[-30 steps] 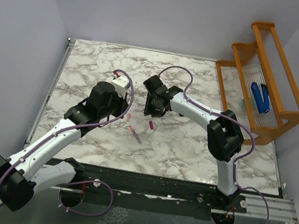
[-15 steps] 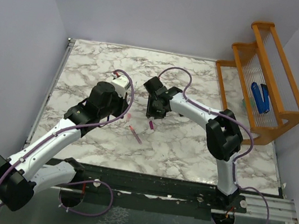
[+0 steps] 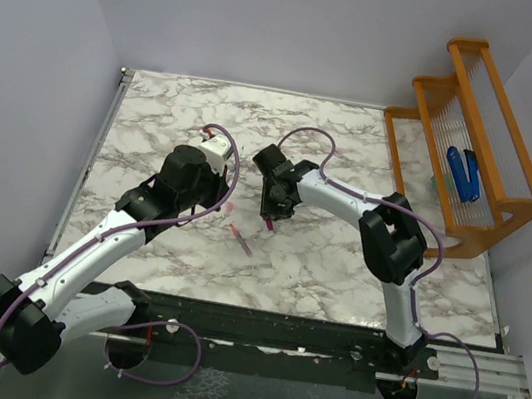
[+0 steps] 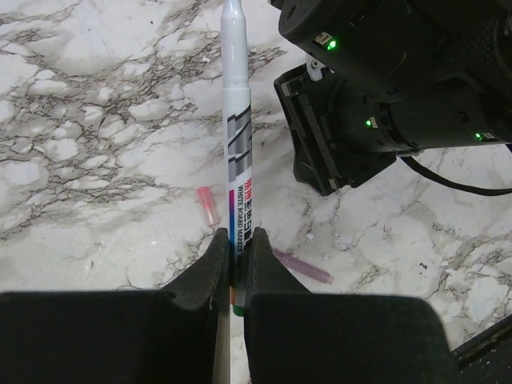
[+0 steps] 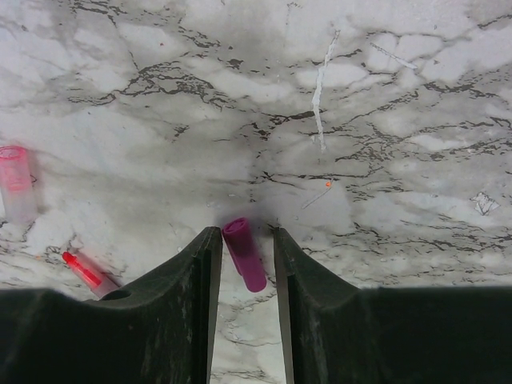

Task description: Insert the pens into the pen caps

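white pen point(image 4: 237, 144): clamped near its lower end between the closed fingers of the left gripper point(image 4: 235, 240); barrel points to 12 o'clock in the left wrist view, held above the table point(image 3: 337, 261)
purple cap point(image 5: 244, 254): lying on the marble mid-table, between the fingers point(image 5: 192, 268) of the right gripper point(image 5: 244, 240)
right gripper state: jaws parted, straddling the purple cap; thin gap visible on the right side, left side nearly touching; not clamped yet, as far as I can judge
pink cap point(image 5: 16, 182): loose on the table, at about 10 o'clock from the purple cap in the right wrist view, well apart
pink pen point(image 3: 240, 239): loose on the table at about 7 o'clock from the purple cap in the top view; red tip shows in the right wrist view
step in hand: likely picking up the purple cap so it can meet the white pen
next move calls for: closing squarely on the cap without flicking it away, lifting it, then lining its open end up with the pen tip
rack point(image 3: 507, 212): orange, at 3 o'clock edge of the table, blue objects point(image 3: 462, 173) inside; not part of this
hidden/unclear: pen's top tip is cut off in the left wrist view; which end of the purple cap is open can't be told; white pen barely readable from the top view
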Controlling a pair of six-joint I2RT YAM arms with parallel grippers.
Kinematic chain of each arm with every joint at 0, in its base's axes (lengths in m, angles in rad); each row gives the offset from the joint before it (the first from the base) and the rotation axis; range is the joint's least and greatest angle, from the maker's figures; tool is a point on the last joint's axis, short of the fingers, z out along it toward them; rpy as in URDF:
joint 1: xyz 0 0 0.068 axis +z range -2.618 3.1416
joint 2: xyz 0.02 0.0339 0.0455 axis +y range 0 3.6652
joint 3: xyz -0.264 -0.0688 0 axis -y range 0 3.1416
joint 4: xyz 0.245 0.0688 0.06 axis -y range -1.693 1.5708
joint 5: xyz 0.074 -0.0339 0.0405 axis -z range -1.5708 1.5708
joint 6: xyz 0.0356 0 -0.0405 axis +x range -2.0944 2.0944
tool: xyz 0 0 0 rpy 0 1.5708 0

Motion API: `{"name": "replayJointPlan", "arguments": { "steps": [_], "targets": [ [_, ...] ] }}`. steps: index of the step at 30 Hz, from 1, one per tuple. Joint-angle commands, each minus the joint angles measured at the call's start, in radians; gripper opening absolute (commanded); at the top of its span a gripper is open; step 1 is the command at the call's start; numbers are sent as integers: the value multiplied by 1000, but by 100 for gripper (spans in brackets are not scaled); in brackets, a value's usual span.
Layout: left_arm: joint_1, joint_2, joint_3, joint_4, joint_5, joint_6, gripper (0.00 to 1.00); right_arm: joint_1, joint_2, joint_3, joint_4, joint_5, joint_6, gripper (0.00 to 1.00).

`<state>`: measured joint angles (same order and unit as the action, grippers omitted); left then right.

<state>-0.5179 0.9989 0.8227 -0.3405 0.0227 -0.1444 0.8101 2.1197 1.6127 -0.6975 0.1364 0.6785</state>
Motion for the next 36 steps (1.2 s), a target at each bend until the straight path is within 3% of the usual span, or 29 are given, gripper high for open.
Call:
{"name": "replayJointPlan", "arguments": {
  "steps": [1,19,36],
  "targets": [
    [6,0,26,-14,19,3,0,7,27,-10,7,-3,-16,37],
    [6,2,26,-17,16,3,0,17,72,1,-7,-12,-39,33],
    [6,15,27,-18,15,2,0,18,64,-24,1,-13,-50,20]
  ]
}}
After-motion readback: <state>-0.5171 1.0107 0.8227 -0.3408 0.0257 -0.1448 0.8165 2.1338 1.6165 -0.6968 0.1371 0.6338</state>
